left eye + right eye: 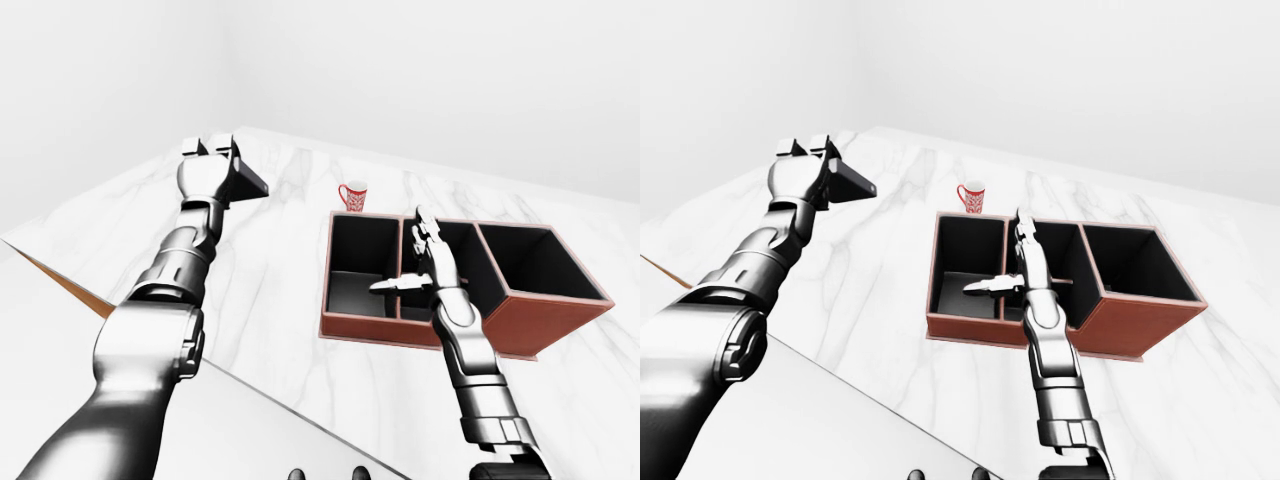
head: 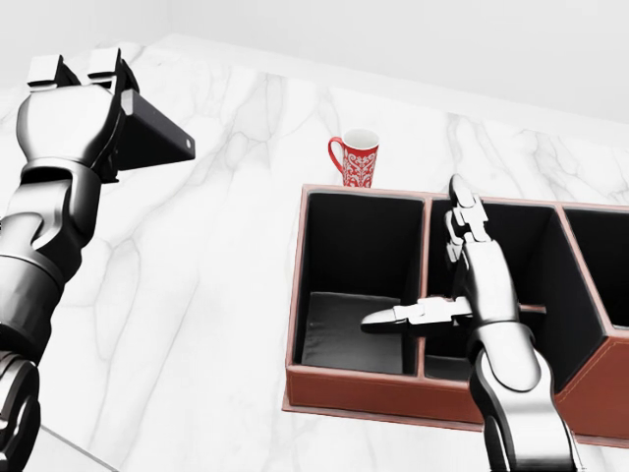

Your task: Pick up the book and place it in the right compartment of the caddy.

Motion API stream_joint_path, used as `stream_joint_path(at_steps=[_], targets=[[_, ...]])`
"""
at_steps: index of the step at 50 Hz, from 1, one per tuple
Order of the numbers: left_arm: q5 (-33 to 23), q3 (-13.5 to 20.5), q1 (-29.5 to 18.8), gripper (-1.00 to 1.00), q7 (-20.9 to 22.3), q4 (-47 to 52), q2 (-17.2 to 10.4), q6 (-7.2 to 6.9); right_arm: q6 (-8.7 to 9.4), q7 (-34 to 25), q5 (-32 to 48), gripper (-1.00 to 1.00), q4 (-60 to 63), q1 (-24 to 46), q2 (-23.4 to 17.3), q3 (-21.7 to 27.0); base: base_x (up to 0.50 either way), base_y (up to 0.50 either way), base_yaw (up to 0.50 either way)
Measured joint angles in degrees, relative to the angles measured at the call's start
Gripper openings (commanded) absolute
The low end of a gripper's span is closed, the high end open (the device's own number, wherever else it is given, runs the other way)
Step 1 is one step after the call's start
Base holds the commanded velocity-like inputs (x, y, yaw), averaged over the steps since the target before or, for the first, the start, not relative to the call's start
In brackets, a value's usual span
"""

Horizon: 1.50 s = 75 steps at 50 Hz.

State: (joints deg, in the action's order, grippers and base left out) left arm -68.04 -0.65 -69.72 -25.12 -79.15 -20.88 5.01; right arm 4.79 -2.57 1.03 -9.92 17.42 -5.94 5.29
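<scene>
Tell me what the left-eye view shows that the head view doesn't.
Only the left-eye view shows the caddy's whole right compartment, the brown counter edge at left, and more of both forearms. Only the head view shows close detail: the mug's red pattern and the low divider behind the right hand. Both show the left hand holding the dark book raised above the marble counter.
</scene>
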Motion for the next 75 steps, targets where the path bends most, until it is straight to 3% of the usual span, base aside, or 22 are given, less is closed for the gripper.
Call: stream_joint_path(at_steps=[18,30,38,50,75], targets=[[1.15,-1.20,-0.64,-1.00,0.54,0.38,0.29,0.00,0.09,0.87,1.25,1.00,-7.05,10.70,-1.71,-0.02,0.00,0.00,0.00],[-0.84,-2.45,-0.86,-1.00,1.69,0.64,0.92,0.00,0.16,1.11,2.04,1.00,-10.97,16.30,-1.84,-0.63,0.00,0.00,0.00],[-2.71,-3.19,-1.01,-1.00,2.94,0.80,1.58,0.00,-0.71,1.32,2.57,1.00,-14.43,19.41,-1.55,-1.08,0.00,0.00,0.00],[-4.68,-3.83,-2.22,-1.00,4.99,1.23,2.36,0.00,-1.66,1.61,3.16,1.00,-18.40,22.89,-0.94,-1.67,0.00,0.00,0.00],[-6.86,-4.89,-5.70,-1.00,9.97,4.28,5.44,0.00,-1.91,2.46,3.67,1.00,-21.44,26.11,0.84,-2.64,0.00,0.00,0.00]])
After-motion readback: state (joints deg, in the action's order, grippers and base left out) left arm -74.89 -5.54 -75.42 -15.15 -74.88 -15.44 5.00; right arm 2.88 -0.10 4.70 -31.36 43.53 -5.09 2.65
